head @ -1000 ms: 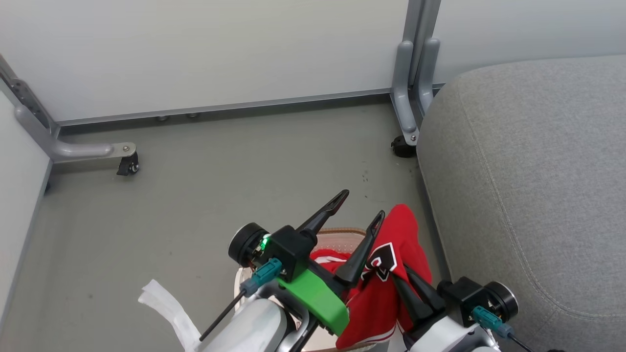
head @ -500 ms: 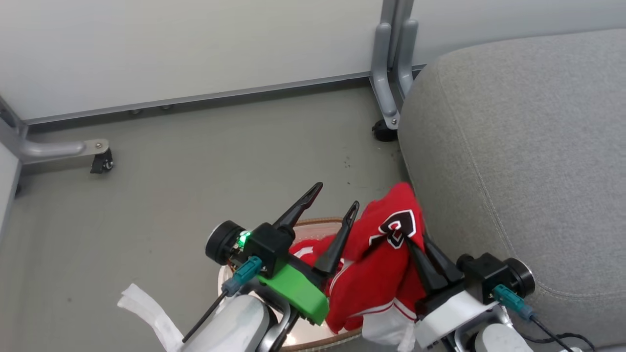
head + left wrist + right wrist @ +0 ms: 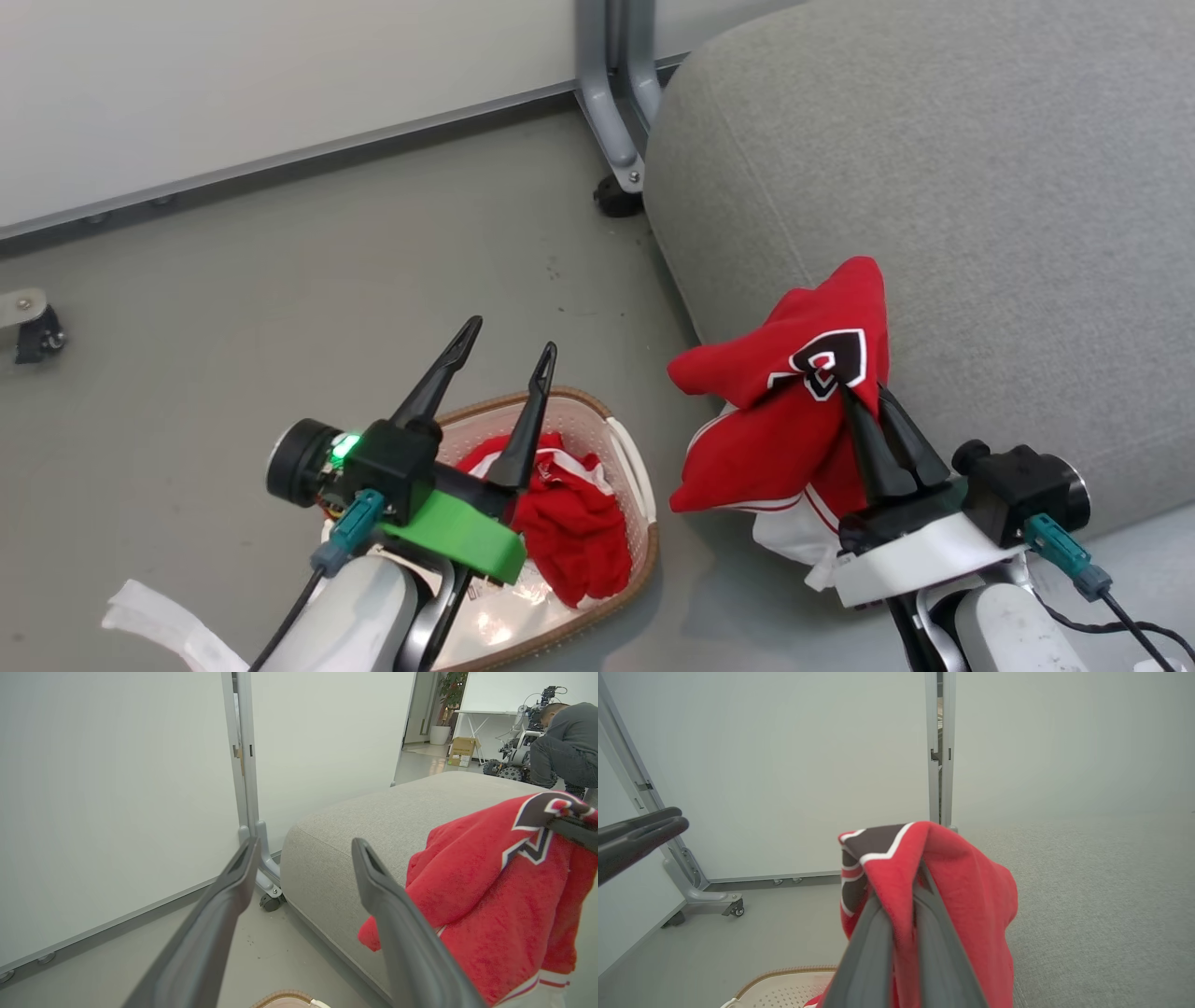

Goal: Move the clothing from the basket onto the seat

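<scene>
Right fingers pinching the red garment; left fingers wide.
The right gripper [image 3: 861, 390] is clamping its fingers [image 3: 873, 952] narrowly on the red garment [image 3: 766, 439] at its black emblem. The cloth is draping back along the fingers, its long axis following them and its white-trimmed hem pointing down toward the wrist. The seat [image 3: 980, 187] is lying just beyond the fingertips. The left gripper [image 3: 512, 336] is standing wide and empty above the basket [image 3: 574, 397], with a second red garment [image 3: 569, 523] lying crumpled below its fingers.

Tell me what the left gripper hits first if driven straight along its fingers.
Likely the seat, at its rounded corner beside the partition post; depth from the left gripper is unclear.
</scene>
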### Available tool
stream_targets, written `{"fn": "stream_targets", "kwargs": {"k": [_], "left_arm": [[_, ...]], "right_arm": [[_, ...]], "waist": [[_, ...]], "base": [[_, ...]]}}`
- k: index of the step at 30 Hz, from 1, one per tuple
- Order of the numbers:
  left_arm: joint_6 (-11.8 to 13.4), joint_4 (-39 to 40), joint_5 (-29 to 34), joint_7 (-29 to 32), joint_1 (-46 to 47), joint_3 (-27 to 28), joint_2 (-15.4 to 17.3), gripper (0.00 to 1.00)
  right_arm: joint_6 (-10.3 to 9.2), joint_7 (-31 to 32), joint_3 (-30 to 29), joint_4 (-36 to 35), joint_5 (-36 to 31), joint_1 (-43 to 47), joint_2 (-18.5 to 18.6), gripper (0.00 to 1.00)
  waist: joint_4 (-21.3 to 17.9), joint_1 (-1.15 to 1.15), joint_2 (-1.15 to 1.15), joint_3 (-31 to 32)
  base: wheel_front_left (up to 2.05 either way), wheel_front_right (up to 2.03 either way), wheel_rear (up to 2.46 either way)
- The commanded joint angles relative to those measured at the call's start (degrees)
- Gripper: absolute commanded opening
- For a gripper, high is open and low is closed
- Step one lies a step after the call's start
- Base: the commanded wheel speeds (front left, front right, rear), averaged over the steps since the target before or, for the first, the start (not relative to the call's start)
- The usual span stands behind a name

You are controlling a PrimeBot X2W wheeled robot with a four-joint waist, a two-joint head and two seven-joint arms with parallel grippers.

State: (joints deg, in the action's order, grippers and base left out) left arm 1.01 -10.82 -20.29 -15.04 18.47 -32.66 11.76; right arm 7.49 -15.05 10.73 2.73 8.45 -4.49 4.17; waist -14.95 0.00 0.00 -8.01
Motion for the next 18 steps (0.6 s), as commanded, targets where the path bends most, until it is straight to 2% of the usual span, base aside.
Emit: {"fn": "stream_targets", "kwargs": {"k": [1,9,14,18], "left_arm": [[0.05,0.68,1.27,-0.16,-1.01,0.94,0.91,1.0],[-1.55,1.7,4.07,-0.11,-5.6,4.56,1.67,1.0],[-3.17,0.81,5.33,-0.12,-6.3,5.54,0.98,1.0],[-4.03,0.27,6.09,-0.12,-5.46,5.85,0.46,1.0]], "right_arm": [[0.0,-0.19,-0.39,-0.72,-0.03,0.92,-0.4,0.0],[0.0,-0.19,-3.47,-3.33,0.4,3.23,-1.05,0.0],[0.0,-0.19,-4.61,-4.45,0.63,3.69,-1.17,0.0],[0.01,-0.19,-7.09,-4.76,4.68,1.25,-1.26,0.0]], "waist": [[-4.5,0.0,0.0,-2.85],[-9.22,0.0,0.0,-3.87],[-10.51,0.0,0.0,-4.45],[-10.71,0.0,0.0,-6.04]], "base": [[0.0,0.0,0.0],[0.0,0.0,0.0],[0.0,0.0,0.0],[0.0,0.0,0.0]]}}
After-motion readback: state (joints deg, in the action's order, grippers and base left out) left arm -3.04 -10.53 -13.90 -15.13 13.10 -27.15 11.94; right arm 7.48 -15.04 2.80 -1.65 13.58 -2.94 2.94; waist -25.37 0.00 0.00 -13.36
